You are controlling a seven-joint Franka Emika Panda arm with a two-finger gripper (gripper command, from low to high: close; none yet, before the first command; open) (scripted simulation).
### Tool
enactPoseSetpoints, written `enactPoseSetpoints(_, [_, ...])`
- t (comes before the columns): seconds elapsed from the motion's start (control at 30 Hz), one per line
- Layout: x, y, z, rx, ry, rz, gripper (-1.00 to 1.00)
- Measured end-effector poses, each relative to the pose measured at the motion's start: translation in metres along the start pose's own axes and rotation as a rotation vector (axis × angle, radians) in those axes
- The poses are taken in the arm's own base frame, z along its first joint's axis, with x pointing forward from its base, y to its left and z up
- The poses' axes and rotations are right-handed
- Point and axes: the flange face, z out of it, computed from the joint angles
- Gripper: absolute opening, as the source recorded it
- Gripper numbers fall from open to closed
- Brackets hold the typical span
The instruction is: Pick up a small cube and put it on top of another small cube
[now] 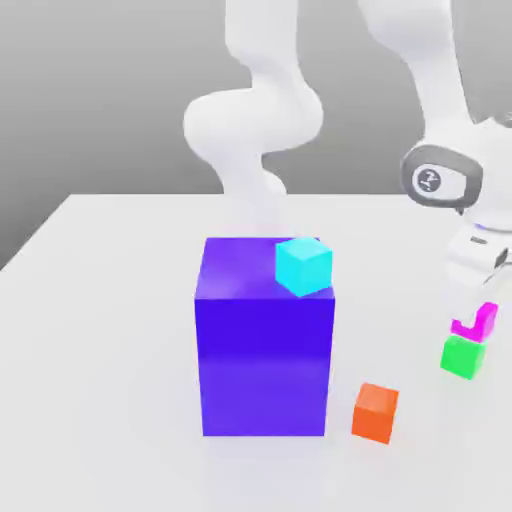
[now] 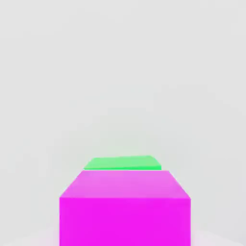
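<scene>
White table (image 1: 100, 330): big blue block (image 1: 265, 360) under cyan cube (image 1: 303, 266), orange cube (image 1: 376, 412) beside; gripper (image 1: 478, 300) state unclear.

The arm (image 1: 262, 120) was built of smooth, rounded white segments. Near the wrist, above the green cube (image 1: 463, 356), a dark grey ring (image 1: 440, 180) was set around a white cap marked with a small dark logo.

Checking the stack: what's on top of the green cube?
Nothing yet: the magenta cube is just above the green cube, partly hidden by the gripper.
</scene>
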Motion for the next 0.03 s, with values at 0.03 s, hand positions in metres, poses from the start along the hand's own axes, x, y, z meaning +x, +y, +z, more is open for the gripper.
enactPoseSetpoints(0.03, [0.0000, 0.0000, 0.0000, 0.000, 0.000, 0.000, 1.00])
